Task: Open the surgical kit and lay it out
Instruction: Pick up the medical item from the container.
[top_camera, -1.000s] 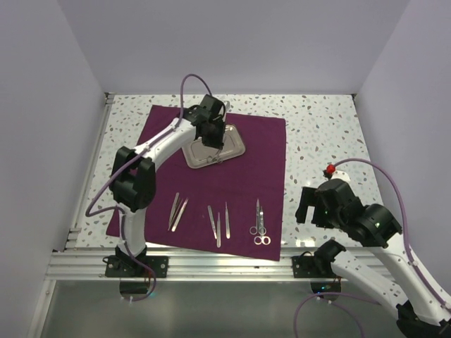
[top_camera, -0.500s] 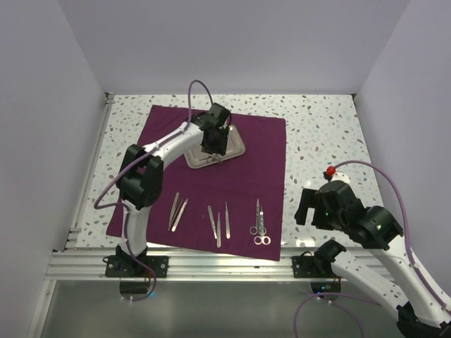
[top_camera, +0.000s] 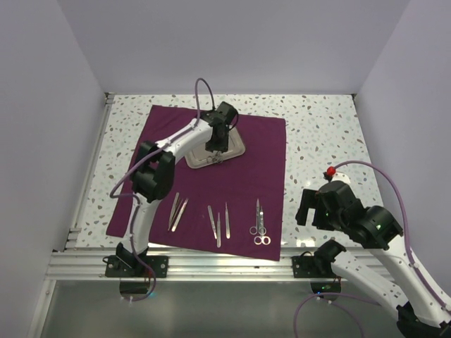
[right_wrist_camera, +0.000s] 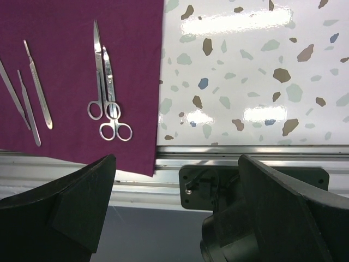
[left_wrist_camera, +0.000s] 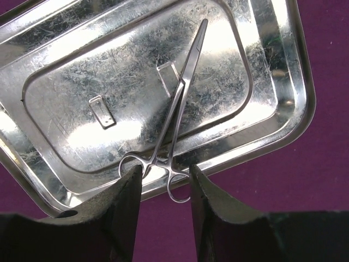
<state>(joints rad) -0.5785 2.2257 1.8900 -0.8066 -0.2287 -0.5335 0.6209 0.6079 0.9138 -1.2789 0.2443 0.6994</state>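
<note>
The purple cloth (top_camera: 261, 141) lies spread flat on the speckled bench (top_camera: 324, 127). The steel tray (left_wrist_camera: 71, 71) sits on the cloth's far middle part, and tweezers (top_camera: 177, 211) and two pairs of scissors (top_camera: 261, 224) lie in a row along its near edge. The left end effector (left_wrist_camera: 163, 188) hangs over that far middle part, half open and gripping nothing, its fingers to either side of the rings of a ring-handled clamp (left_wrist_camera: 177, 114) that lies slantwise on the tray. The right end effector (right_wrist_camera: 177, 158) hovers off the cloth's near right corner, spread wide and empty.
</note>
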